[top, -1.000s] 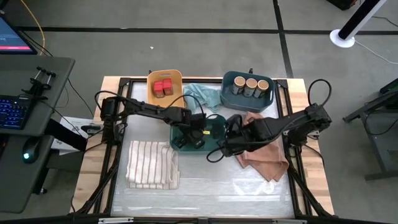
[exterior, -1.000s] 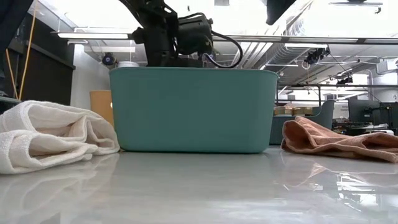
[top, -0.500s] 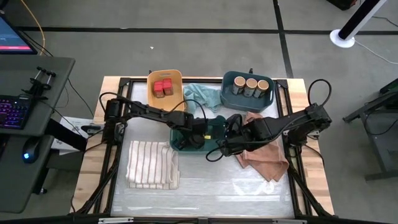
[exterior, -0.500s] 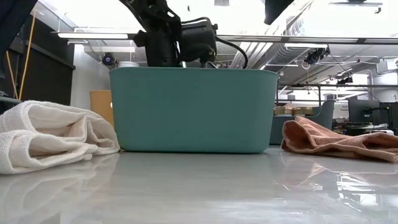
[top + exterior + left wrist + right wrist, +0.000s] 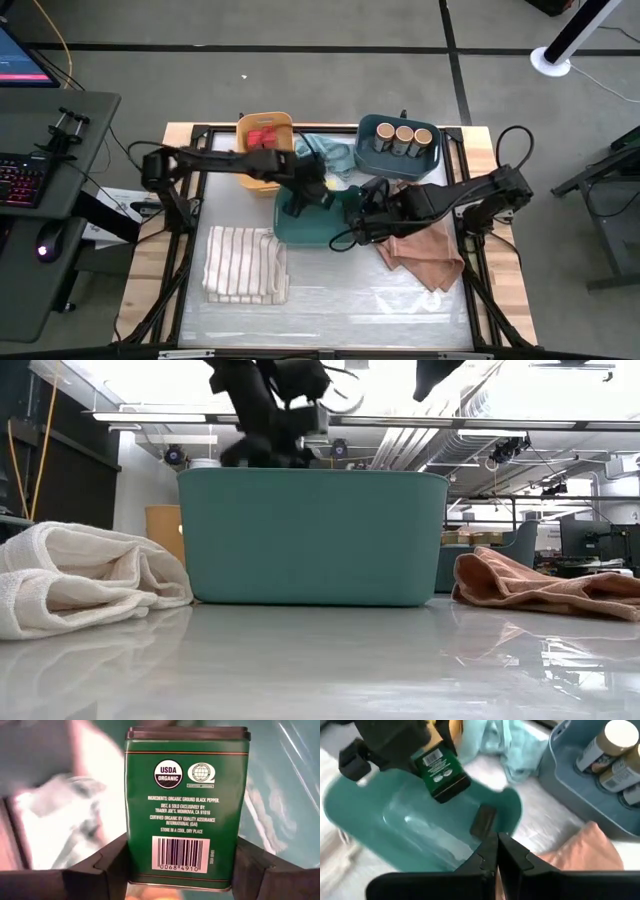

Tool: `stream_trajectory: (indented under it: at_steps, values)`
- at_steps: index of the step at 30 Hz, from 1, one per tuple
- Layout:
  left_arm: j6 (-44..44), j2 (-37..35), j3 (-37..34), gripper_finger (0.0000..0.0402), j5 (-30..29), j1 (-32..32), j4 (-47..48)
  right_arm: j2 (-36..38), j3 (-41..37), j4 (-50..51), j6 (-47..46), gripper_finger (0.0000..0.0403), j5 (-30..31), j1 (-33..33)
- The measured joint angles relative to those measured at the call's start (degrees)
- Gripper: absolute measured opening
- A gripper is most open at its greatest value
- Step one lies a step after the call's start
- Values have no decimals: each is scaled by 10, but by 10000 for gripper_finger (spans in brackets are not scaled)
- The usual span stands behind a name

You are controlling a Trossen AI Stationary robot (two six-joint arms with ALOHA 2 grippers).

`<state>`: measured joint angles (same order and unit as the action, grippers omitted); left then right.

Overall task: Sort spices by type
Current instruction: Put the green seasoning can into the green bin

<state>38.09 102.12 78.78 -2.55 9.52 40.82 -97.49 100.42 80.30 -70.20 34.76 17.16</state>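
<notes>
My left gripper (image 5: 300,197) is shut on a flat tin with a green label (image 5: 187,805) above the teal bin (image 5: 330,232); the tin also shows in the right wrist view (image 5: 441,772). A second dark tin (image 5: 483,820) lies flat on the teal bin's floor. My right gripper (image 5: 497,845) is shut and empty over the teal bin's right rim. Red-topped jars (image 5: 262,139) stand in the yellow bin (image 5: 265,124). Three round tan-lidded jars (image 5: 404,138) stand in the blue bin (image 5: 400,158). My left gripper pinches the tin's two narrow sides at its barcode end (image 5: 150,870) between its two fingers (image 5: 107,865). The fingers slant down from above. The tin hangs tilted below them, lid end (image 5: 452,790) lowest, clear of the teal bin.
A striped cream cloth (image 5: 245,265) lies folded at the near left. A pink cloth (image 5: 425,250) lies right of the teal bin, under my right arm. A light blue cloth (image 5: 325,155) lies between the yellow and blue bins.
My left gripper has risen out of the teal bin with the tin and gone toward the table's far side. The tin has been lifted clear of the bin.
</notes>
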Motion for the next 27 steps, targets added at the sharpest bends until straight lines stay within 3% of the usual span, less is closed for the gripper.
stream_trajectory:
  at_steps: [5,11,18,22,27]
  values:
    - [-71,-62,0,236,11,31,0,17,0,-37,-2,0,23,-28]
    - [-153,-118,0,235,19,48,6,23,0,-80,17,20,-29,-94]
    - [-160,-148,0,235,17,38,34,22,0,-162,101,139,-96,-182]
    - [-151,-151,0,235,3,34,59,22,0,-233,126,217,-167,-223]
    - [-142,-151,0,235,-12,34,71,22,0,-299,115,270,-242,-250]
